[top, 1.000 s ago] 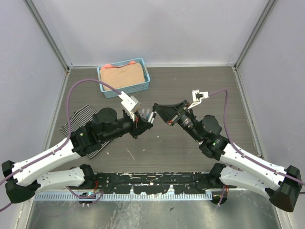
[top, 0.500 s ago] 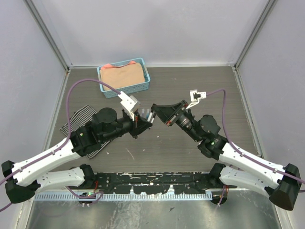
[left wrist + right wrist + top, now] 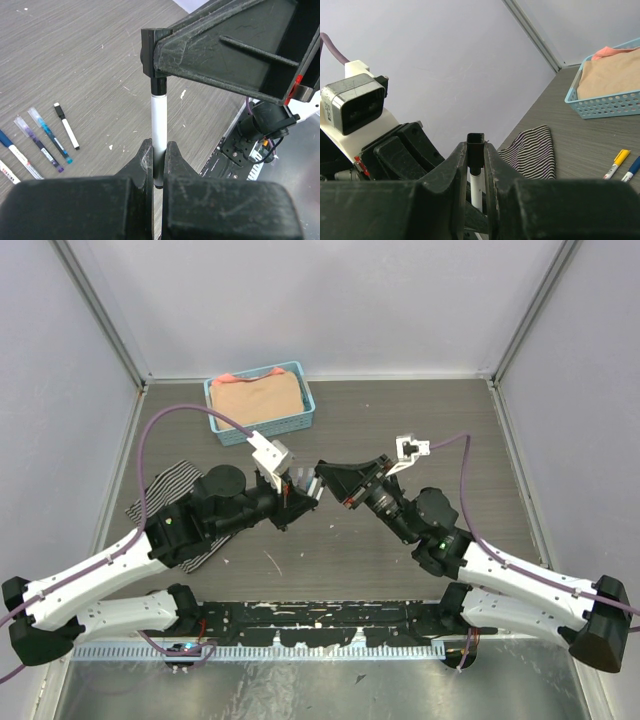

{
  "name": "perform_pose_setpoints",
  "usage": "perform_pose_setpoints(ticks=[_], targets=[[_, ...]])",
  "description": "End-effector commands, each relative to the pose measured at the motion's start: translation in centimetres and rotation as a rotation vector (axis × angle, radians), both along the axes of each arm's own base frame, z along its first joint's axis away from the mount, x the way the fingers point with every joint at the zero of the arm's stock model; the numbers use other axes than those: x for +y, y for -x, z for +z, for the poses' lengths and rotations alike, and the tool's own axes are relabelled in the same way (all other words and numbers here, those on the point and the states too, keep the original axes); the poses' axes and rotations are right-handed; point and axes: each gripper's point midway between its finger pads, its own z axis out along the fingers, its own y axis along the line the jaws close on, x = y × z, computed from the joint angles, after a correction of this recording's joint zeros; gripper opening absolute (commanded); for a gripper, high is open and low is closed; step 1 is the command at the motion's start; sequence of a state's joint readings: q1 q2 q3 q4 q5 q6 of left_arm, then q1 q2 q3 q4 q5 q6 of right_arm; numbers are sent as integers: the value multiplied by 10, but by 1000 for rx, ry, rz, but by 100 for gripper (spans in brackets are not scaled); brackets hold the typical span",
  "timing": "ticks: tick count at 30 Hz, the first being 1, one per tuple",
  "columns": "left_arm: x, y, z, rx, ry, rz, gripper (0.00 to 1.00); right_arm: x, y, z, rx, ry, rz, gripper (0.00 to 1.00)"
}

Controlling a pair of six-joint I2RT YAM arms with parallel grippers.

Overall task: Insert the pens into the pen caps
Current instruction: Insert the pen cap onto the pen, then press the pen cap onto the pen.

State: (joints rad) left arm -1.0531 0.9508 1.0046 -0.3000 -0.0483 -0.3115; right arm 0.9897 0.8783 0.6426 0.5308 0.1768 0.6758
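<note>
Firmly, the left gripper [image 3: 159, 150] was clamped on a white pen [image 3: 158, 117], its dark end apparently seated in the black cap [image 3: 475, 140] pinched in the right gripper [image 3: 475, 151] straight ahead. Other pens [image 3: 50, 135] lay on the tabletop [image 3: 85, 55] to the left gripper's left.

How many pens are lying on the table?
5, in a row: black pen, light blue pen, purple pen, blue pen, cut-off pen at the edge. Others may be hidden.
</note>
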Motion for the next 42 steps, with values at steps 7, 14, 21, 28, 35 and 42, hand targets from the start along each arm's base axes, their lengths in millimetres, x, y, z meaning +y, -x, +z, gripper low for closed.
perform_pose_setpoints(ticks=[7,14,21,28,35,42], targets=[[3,-9,97,-164,272,51,0,33,30,-36,33,108,134,0],[-1,-3,93,-167,258,5,0,25,30,1,-31,81,107,8],[-1,-1,91,-165,258,0,0,24,33,27,-74,71,116,36],[2,-2,92,-170,254,7,0,9,35,34,-83,59,87,51],[4,-1,86,-163,237,9,0,-28,16,51,-27,122,-98,70],[5,-1,81,-158,224,8,0,-31,2,76,34,175,-173,76]])
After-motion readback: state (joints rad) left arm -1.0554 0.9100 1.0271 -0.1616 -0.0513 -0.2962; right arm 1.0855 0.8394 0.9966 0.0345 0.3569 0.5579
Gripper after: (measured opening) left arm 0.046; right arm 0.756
